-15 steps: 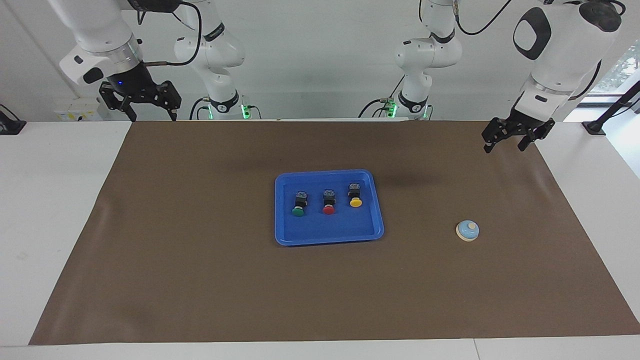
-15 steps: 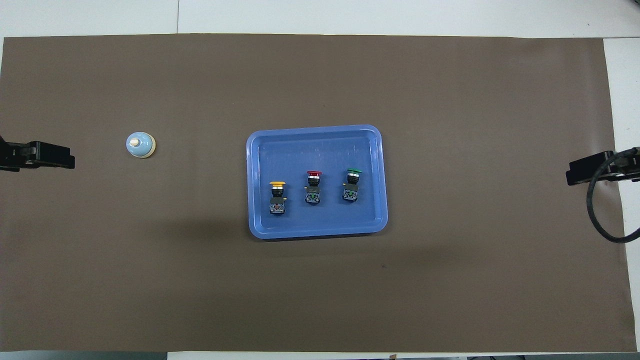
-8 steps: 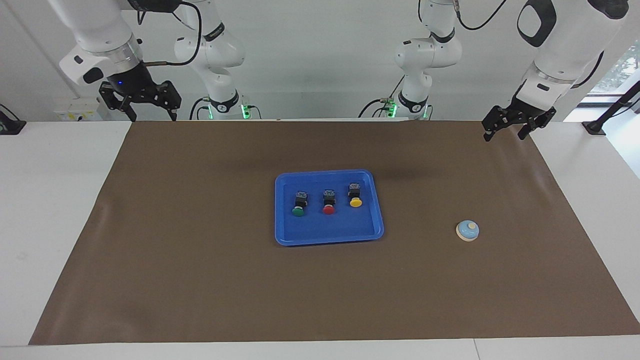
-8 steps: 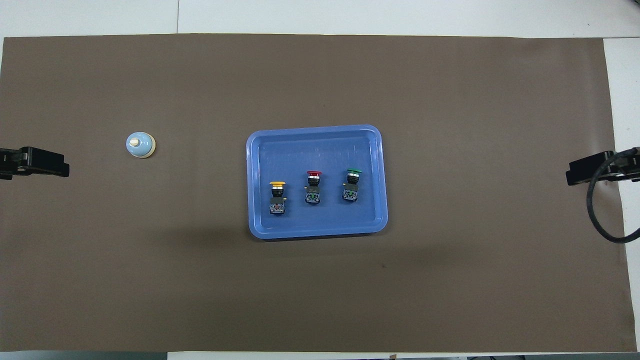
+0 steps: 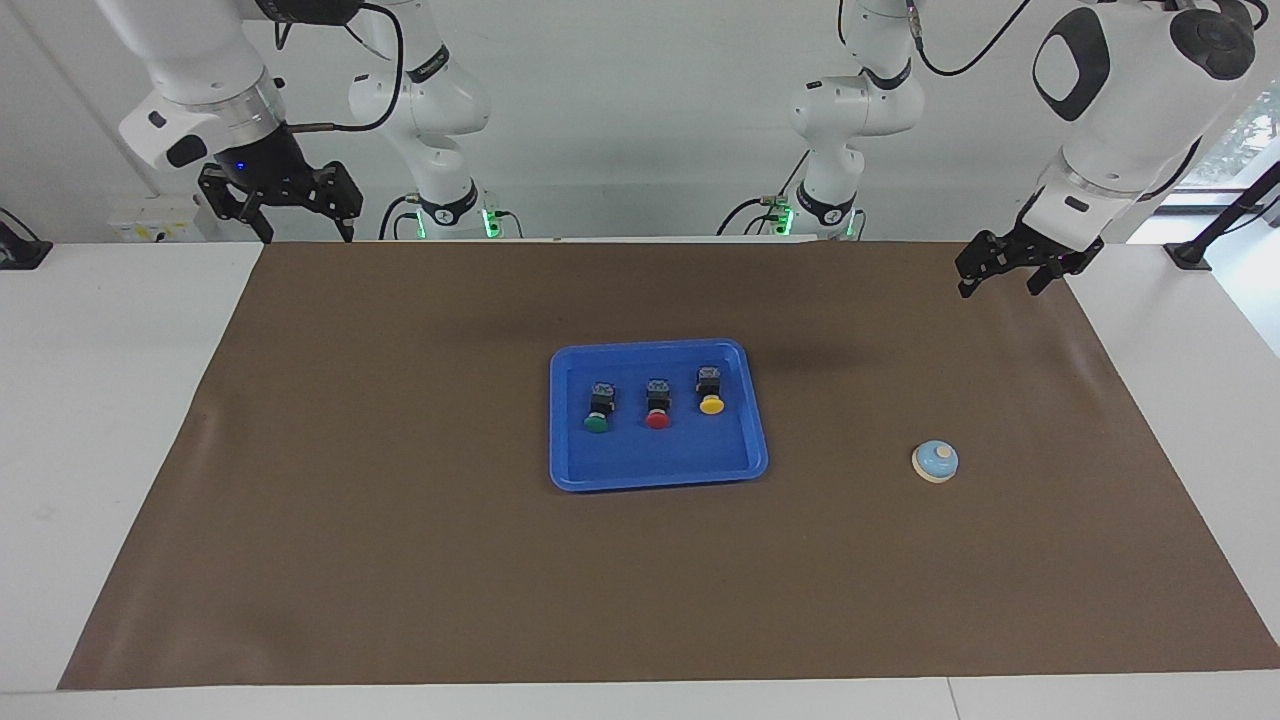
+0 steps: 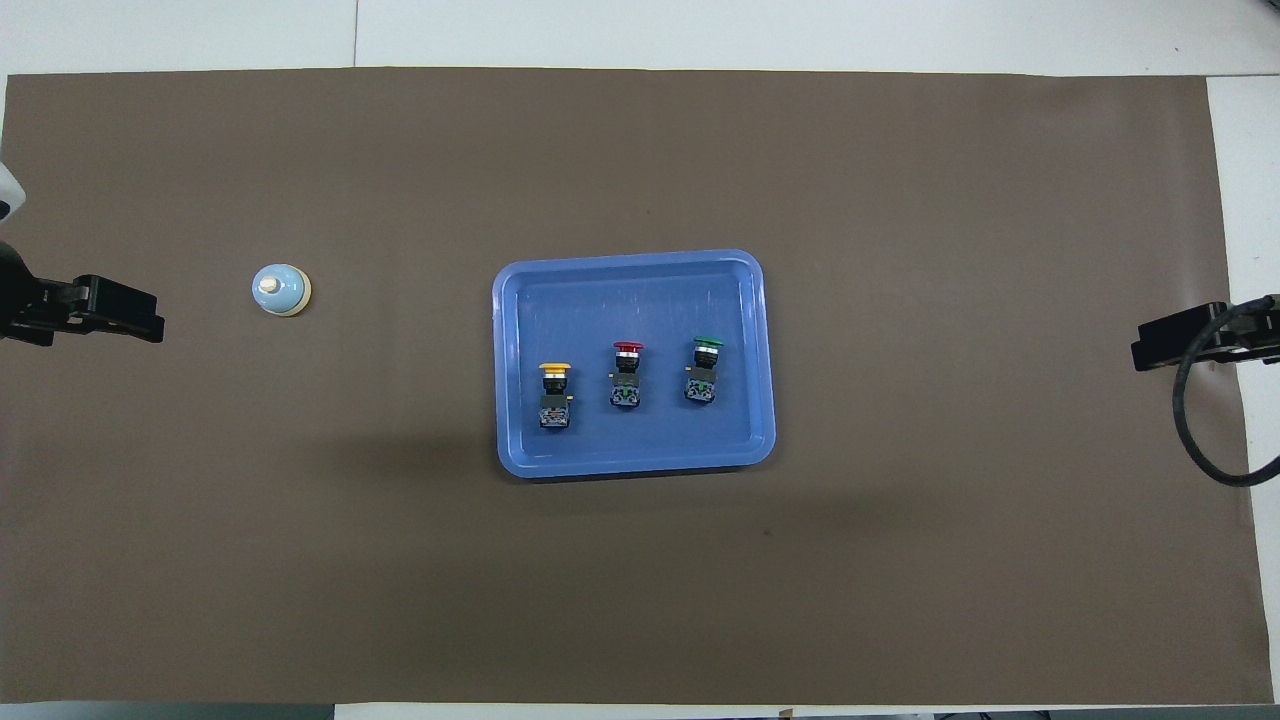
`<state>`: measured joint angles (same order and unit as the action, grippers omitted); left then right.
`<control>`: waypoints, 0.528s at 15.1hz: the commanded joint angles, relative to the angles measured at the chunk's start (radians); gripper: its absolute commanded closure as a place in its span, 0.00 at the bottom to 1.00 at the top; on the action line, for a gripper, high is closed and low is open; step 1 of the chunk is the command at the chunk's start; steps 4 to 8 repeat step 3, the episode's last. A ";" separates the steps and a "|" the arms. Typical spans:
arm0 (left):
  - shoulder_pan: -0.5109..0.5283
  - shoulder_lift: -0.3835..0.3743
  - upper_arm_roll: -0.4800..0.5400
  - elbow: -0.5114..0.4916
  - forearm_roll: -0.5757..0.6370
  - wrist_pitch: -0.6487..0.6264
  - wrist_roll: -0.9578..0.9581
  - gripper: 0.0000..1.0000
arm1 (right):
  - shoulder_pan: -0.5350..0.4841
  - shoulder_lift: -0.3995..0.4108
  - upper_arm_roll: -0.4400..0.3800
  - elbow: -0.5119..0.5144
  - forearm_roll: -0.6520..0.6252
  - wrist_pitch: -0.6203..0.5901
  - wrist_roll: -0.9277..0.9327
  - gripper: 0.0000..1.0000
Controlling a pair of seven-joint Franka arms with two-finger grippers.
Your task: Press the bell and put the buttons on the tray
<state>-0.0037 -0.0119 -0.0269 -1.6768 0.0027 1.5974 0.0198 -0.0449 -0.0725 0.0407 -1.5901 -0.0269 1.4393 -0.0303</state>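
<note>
Table (image 5: 120, 420): white top, almost wholly covered by a brown mat (image 5: 400, 560); the mat lies flat, with a slight ripple at its edge toward the right arm's end.
Room: plain white wall at the robots' end; a window shows at the left arm's end.
Tray (image 5: 640, 470): blue, rimmed, mid-mat, level.
Left hand (image 5: 1010, 271): raised just inside the mat's edge at the left arm's end of the table, about midway along it; fingers apart, holding nothing.
Right hand (image 5: 293, 221): raised over the middle of the mat's edge at the right arm's end, waiting; fingers apart, empty.
Bell (image 5: 935, 461): upright on the mat, well apart from the tray, toward the left arm's end and farther from the robots than the tray's middle.
Buttons: green button (image 5: 597, 408), red button (image 5: 657, 405) and yellow button (image 5: 710, 391) lie on their sides in a row inside the tray, caps pointing away from the robots, none touching another.
Task status, judged: placing looks complete; nothing shows whether the bell is pressed.
Risk 1: the bell is small, light and unfixed; an off-centre press on its knob would likely slide or tip it.
Risk 2: spread fingers may straddle the knob and miss it.
Risk 3: the buttons' round caps could roll if the tray is nudged.
Risk 4: a low sweep across the mat could snag that ripple.
</note>
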 commanded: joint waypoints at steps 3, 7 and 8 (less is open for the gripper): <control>-0.010 0.006 0.004 0.023 0.008 -0.025 0.002 0.00 | -0.009 -0.023 0.004 -0.024 -0.004 0.000 -0.016 0.00; -0.010 0.006 0.004 0.023 0.008 -0.025 0.002 0.00 | -0.009 -0.023 0.004 -0.024 -0.004 0.000 -0.016 0.00; -0.010 0.006 0.004 0.023 0.008 -0.025 0.002 0.00 | -0.009 -0.023 0.004 -0.024 -0.004 0.000 -0.016 0.00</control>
